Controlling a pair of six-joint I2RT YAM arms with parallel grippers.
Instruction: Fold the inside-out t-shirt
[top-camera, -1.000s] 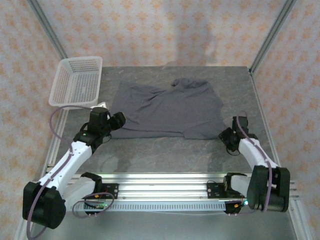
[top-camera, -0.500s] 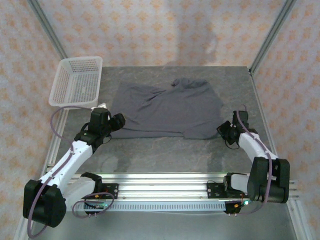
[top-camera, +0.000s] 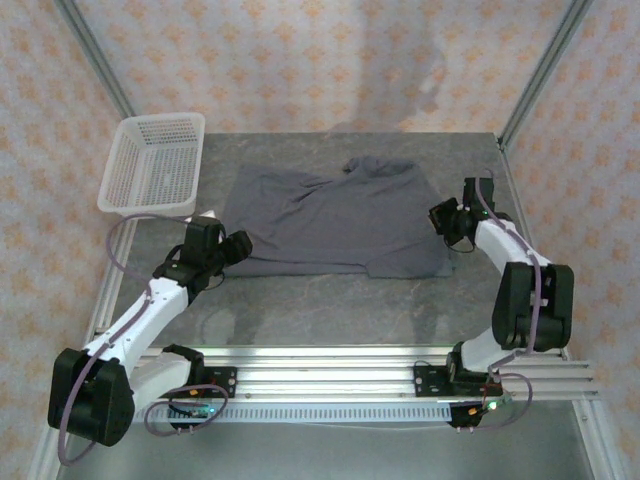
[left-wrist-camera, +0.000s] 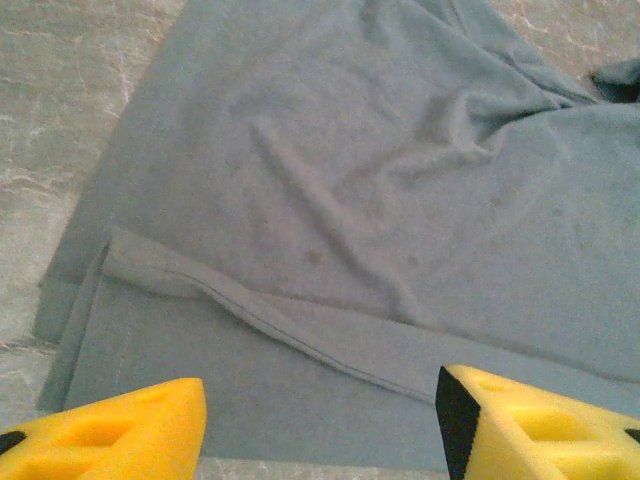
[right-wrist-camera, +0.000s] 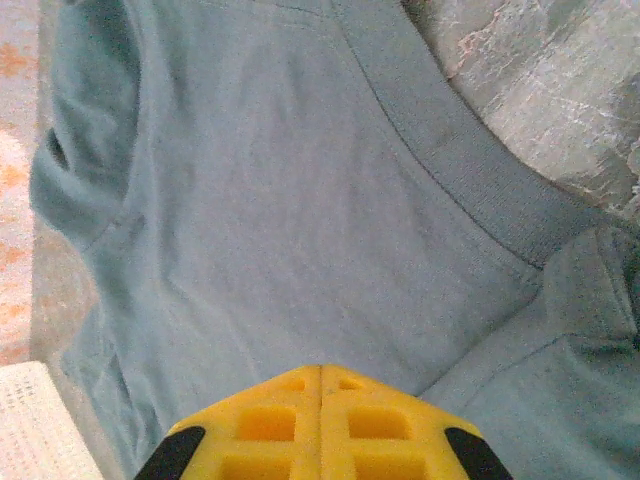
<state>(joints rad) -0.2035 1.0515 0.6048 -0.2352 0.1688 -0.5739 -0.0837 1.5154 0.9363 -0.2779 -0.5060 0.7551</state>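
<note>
The inside-out t-shirt (top-camera: 335, 220) lies spread on the grey, stone-patterned counter (top-camera: 330, 305), towards the far half and roughly centred between the two arms. It is dark slate-grey, mostly flat, with soft creases across its middle and a bunched hump at its far edge. The left wrist view shows the t-shirt (left-wrist-camera: 380, 200) with a stitched hem (left-wrist-camera: 250, 315) running diagonally, and a layer of cloth folded over another along it. The right wrist view shows the t-shirt (right-wrist-camera: 280, 200) with its ribbed neckband (right-wrist-camera: 450, 150) curving against the bare counter.

The left end effector (top-camera: 238, 245) sits at the shirt's near left corner; in its own camera its yellow fingers stand well apart, open, over the hem (left-wrist-camera: 318, 410). The right end effector (top-camera: 440, 215) is at the shirt's right edge, its yellow fingers pressed together, closed (right-wrist-camera: 320, 372); whether any cloth is pinched between them I cannot tell.

A white mesh basket (top-camera: 155, 160) stands at the counter's far left corner, just beside the shirt's left side.
</note>
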